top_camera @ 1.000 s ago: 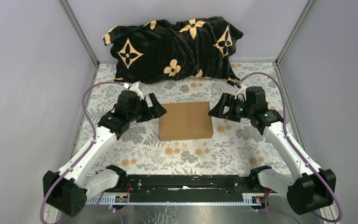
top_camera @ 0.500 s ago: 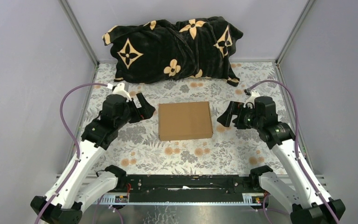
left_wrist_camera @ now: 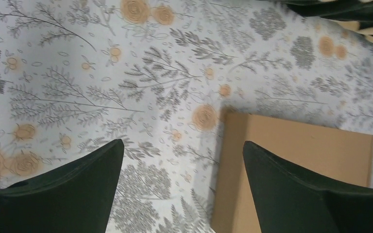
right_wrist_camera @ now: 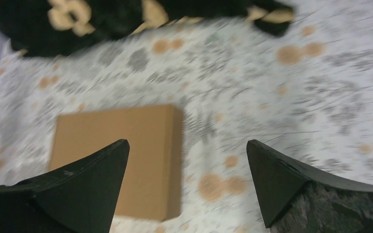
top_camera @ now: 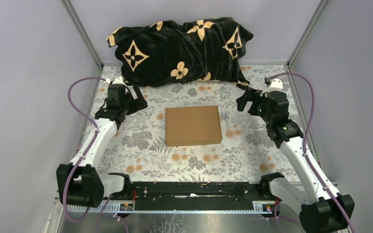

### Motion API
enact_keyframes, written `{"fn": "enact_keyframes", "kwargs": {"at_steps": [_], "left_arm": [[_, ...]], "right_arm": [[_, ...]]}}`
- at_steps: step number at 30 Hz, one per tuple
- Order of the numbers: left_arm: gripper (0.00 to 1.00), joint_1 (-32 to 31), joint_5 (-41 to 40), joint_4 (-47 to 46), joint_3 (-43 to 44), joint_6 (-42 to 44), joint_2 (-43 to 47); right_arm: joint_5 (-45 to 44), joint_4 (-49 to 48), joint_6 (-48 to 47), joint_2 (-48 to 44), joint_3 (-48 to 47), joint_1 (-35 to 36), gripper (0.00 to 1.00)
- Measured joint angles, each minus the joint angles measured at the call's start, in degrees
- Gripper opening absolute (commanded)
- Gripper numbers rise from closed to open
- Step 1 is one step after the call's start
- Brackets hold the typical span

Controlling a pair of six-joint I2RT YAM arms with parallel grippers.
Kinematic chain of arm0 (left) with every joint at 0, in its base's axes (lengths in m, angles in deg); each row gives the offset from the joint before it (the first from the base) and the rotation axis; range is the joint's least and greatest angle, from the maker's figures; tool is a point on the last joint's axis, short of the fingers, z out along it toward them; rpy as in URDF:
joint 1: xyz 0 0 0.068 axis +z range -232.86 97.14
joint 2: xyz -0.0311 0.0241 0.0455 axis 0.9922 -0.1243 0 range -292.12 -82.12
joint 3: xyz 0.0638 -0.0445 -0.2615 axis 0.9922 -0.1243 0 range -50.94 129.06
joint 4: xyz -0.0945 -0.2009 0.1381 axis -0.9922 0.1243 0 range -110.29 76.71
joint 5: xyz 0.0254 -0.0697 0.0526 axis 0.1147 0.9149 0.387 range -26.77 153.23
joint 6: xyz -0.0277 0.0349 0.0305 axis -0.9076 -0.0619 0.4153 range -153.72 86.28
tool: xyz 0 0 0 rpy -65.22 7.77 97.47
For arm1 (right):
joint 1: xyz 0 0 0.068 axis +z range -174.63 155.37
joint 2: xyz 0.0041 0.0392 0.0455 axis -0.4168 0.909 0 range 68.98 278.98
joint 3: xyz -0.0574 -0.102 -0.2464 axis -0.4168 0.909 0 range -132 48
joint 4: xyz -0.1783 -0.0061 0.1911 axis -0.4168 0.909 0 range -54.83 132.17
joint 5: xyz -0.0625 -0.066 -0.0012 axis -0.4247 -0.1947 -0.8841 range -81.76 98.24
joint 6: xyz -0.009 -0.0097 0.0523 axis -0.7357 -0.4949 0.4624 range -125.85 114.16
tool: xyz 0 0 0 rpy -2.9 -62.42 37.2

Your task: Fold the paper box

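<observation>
The paper box (top_camera: 193, 125) is lying flat on the flowery counter (top_camera: 150, 160), between the two hands and touching neither. The left hand (top_camera: 137, 98) is hanging wide open, holding nothing, the box off to its right. The right hand (top_camera: 246, 100) is gaping empty too, the box to its left.
</observation>
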Motion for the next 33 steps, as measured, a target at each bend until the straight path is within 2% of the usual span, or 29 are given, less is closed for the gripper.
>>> {"fn": "enact_keyframes", "kwargs": {"at_steps": [4,9,13,16,21,27,30,33], "left_arm": [[0.98,2.43,-0.31,-7.32,-4.39,1.62,-2.82],[0.98,3.45,-0.61,-19.47,-11.32,5.46,-4.9],[0.99,3.89,-1.22,-28.59,-15.21,9.05,-8.92],[0.99,4.9,-0.33,-34.53,-16.33,11.19,-13.75],[0.98,8.35,4.39,-44.13,-18.49,13.49,-19.69],[0.99,9.25,5.49,-56.37,-26.01,14.99,-18.71],[0.99,9.64,5.44,-59.1,-27.3,15.1,-18.82],[0.98,9.88,5.49,-60.52,-26.38,15.28,-19.69]], "right_arm": [[-8.46,-9.79,-5.14,-3.13,7.39,-3.39,1.0],[-16.74,-23.78,-10.34,-3.39,22.1,-6.84,1.0],[-20.31,-37.62,-12.76,0.85,33.81,-7.98,1.0],[-22.03,-49.77,-14.29,7.56,39.47,-8.17,1.0],[-23.74,-64.98,-15.69,17.92,40.79,-8.2,1.0],[-23.65,-82.4,-16.37,27.96,43.21,-8.31,1.0],[-20.24,-85.81,-18.51,32.72,43.15,-8.35,1.0],[-17.35,-84.72,-19.96,32.87,41.88,-8.35,1.0]]}}
